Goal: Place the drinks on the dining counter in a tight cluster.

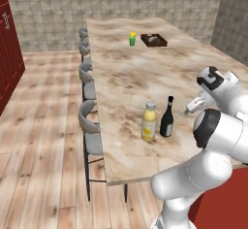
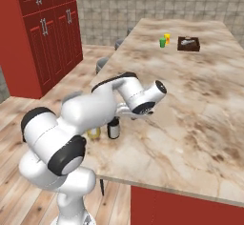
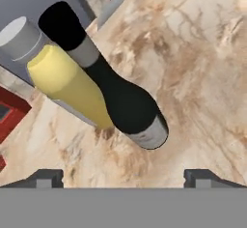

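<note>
While the end effector (image 3: 123, 176) gapes released, stout juice bottle (image 1: 149, 122) stands close to slim-necked wine bottle (image 1: 167, 118).

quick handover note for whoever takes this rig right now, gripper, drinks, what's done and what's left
Gripper: open, holding nothing, to the right of the two bottles.
Yellow juice bottle and dark wine bottle stand upright side by side near the dining counter front edge, close together.
Done: those two are clustered.
Left: no third bottle is in view to set beside the pair.
The green cup, yellow cup and dark tray sit at the far end.
</note>
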Robot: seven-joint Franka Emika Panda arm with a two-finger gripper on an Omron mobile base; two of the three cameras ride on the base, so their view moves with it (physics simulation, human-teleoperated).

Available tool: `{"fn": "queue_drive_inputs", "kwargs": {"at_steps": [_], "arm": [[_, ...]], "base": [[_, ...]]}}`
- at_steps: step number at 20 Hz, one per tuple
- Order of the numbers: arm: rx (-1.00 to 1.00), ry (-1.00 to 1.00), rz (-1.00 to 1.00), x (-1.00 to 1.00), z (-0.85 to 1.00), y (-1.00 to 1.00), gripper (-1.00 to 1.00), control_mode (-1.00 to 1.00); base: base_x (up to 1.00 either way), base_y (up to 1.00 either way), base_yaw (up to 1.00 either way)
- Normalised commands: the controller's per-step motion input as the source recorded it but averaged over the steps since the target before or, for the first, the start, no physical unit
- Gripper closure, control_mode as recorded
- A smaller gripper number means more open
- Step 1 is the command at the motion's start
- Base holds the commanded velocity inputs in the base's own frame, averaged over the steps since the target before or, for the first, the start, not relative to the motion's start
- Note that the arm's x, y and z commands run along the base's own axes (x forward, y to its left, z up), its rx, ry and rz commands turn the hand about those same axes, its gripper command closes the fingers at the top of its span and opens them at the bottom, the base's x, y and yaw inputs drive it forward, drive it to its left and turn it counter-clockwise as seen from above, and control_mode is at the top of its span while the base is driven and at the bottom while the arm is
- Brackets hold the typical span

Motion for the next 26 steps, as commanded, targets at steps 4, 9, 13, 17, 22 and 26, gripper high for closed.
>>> {"fn": "queue_drive_inputs", "kwargs": {"at_steps": [4,9,13,17,22,26], "arm": [[0.00,0.10,-0.35,-0.67,0.00,-0.26,-1.00,-1.00],[-0.11,0.02,-0.29,-0.41,0.02,0.17,-1.00,-1.00],[-0.24,0.12,-0.12,-0.34,0.21,0.40,-1.00,-1.00],[-0.19,0.17,-0.11,-0.55,0.25,0.19,-1.00,-1.00],[-0.15,0.02,-0.13,-0.53,0.17,0.39,-1.00,-1.00],[-0.10,-0.06,-0.07,-0.43,0.31,0.74,-1.00,-1.00]], "base": [[0.00,0.00,0.00],[0.00,0.00,0.00],[0.00,0.00,0.00],[0.00,0.00,0.00],[0.00,0.00,0.00],[0.00,0.00,0.00]]}}
